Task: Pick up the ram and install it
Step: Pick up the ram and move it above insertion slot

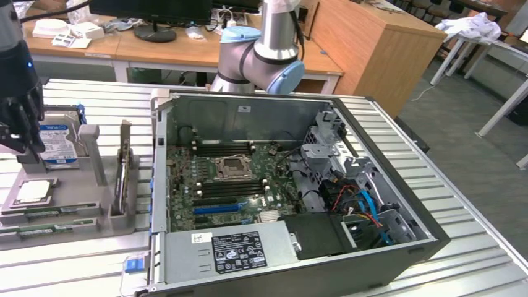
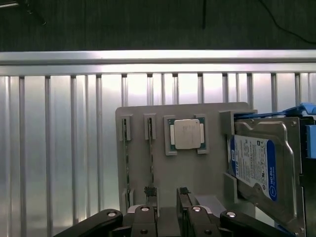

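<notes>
Two ram sticks stand on edge in slots of a grey holder tray (image 2: 197, 173). In the wrist view they are thin lines, one ram stick (image 2: 150, 160) and a second one (image 2: 127, 160) beside it. The exterior view shows them as green strips (image 1: 46, 214) at the tray's near end. My gripper (image 2: 167, 196) hovers above the tray with its jaws open and nothing between them. One fingertip (image 2: 150, 192) lies over the end of a ram stick. In the exterior view the dark gripper (image 1: 21, 130) hangs at the far left, over the tray.
The tray also holds a CPU (image 2: 186, 134), a blue-labelled hard drive (image 2: 256, 168) and an upright card (image 1: 123, 176). To the exterior view's right lies an open computer case (image 1: 247, 105) with its motherboard (image 1: 231, 179) and dark memory slots around the CPU socket. The table (image 2: 59, 148) is ribbed metal.
</notes>
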`<action>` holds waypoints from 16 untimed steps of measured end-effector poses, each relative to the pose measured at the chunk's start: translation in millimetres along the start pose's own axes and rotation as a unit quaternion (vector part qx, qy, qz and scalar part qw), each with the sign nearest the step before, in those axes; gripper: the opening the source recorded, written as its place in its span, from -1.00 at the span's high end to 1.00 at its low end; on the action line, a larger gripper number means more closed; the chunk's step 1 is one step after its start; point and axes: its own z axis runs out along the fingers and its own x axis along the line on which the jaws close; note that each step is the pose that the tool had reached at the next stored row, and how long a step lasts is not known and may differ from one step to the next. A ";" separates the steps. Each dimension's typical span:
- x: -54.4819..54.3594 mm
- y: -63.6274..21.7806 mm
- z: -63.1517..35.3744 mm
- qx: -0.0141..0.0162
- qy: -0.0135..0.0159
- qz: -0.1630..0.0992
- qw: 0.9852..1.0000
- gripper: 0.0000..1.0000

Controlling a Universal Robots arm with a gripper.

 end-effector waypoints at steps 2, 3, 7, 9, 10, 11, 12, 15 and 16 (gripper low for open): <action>0.1 -0.1 3.6 0.000 0.000 0.000 1.000 0.40; 0.1 -0.1 5.4 0.000 0.000 0.000 1.000 0.40; 0.3 -0.3 12.7 0.000 0.000 -0.001 1.000 0.40; 0.4 -0.4 16.3 0.000 0.000 -0.001 1.000 0.40; 0.4 -0.5 18.1 0.000 0.000 -0.002 1.000 0.40; 0.5 -0.5 20.0 0.000 0.000 -0.002 1.000 0.40; 0.5 -0.6 21.9 0.000 0.000 -0.002 1.000 0.40; 0.6 -0.7 27.2 0.000 0.000 -0.003 1.000 0.40; 0.7 -0.8 29.1 0.000 0.000 -0.003 1.000 0.40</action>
